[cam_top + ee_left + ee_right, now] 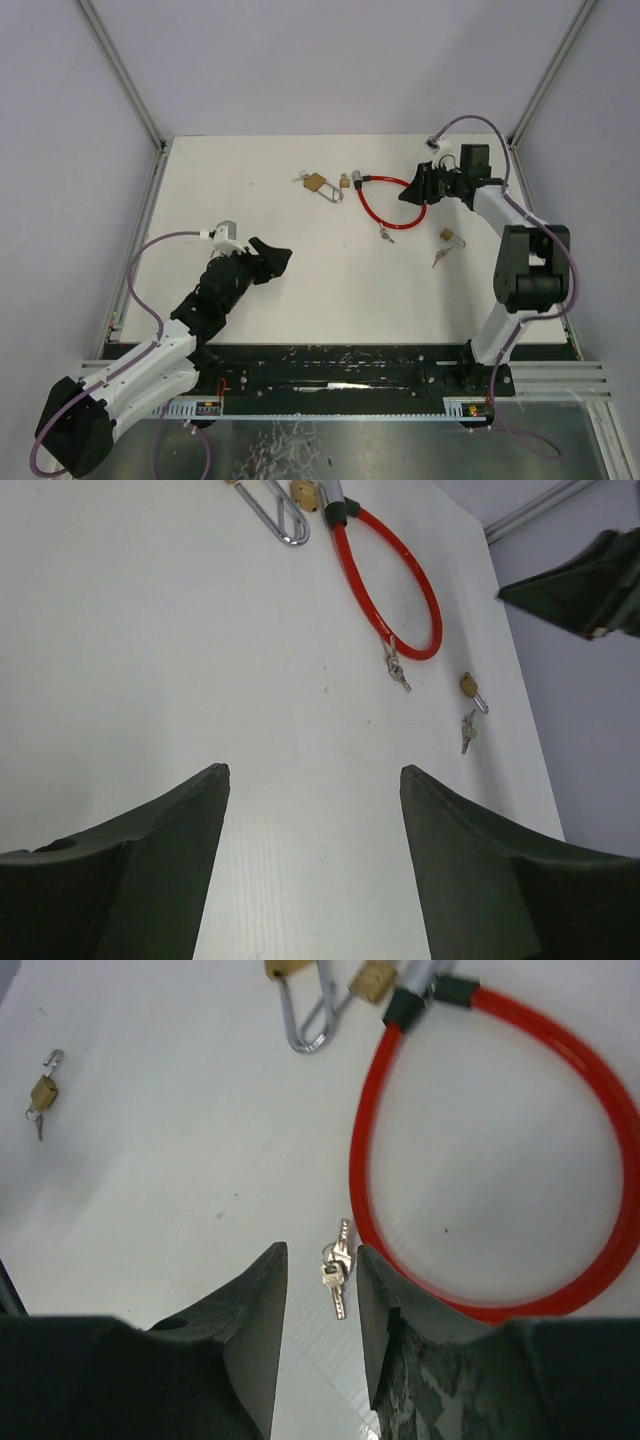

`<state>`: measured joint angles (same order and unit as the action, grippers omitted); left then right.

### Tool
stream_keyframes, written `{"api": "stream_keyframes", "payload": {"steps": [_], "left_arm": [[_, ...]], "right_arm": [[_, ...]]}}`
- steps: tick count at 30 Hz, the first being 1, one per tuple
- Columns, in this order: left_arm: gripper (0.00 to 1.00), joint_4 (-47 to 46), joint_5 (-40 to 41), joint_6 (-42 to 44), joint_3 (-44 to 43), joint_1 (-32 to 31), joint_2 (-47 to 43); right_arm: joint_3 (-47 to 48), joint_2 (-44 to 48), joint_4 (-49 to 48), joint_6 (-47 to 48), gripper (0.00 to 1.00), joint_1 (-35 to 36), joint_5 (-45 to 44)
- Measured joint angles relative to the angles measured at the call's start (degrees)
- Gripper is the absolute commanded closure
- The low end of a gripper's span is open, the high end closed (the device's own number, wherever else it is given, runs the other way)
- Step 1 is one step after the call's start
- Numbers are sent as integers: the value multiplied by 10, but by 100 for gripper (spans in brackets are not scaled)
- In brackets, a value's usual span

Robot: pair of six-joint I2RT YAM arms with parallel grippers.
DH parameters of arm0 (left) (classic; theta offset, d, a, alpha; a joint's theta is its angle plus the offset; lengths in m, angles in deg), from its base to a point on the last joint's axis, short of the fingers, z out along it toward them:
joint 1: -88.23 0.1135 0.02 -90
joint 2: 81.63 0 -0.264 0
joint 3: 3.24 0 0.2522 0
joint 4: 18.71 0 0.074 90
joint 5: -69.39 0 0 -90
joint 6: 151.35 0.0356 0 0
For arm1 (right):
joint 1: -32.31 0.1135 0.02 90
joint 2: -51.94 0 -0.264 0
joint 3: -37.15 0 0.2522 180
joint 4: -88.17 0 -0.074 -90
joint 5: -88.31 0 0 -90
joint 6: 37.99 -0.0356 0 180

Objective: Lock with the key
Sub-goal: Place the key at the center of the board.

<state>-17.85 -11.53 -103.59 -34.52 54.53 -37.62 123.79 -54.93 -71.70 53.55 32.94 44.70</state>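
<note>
— Where's the key (pixel 338 1278)?
— On the table (pixel 150 1210), twelve o'clock off my right claw (pixel 320 1252), just beside the red cable lock (pixel 358 1165). Right claw narrowly parted, empty; left claw (pixel 312 775) wide, empty.
— Locked?
— Not yet, I'd say: key unpicked, unturned.

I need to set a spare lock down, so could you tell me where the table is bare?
Bare: left of the brass padlock, and between the keys and the near edge. Crowded: around the red cable lock.
</note>
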Motion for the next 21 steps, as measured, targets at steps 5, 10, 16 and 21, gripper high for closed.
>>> {"api": "stream_keyframes", "payload": {"steps": [5,10,16,21], "left_arm": [[29,72,14,-28,-12,0,-3],[25,127,52,-37,-41,0,-2],[18,171,153,-51,-55,0,27],[10,241,273,-79,-101,2,109]], "right_arm": [[-12,133,5,22,58,0,23],[-14,249,41,29,57,7,79],[-77,354,40,9,43,15,150],[-179,401,0,-7,43,15,172]]}}
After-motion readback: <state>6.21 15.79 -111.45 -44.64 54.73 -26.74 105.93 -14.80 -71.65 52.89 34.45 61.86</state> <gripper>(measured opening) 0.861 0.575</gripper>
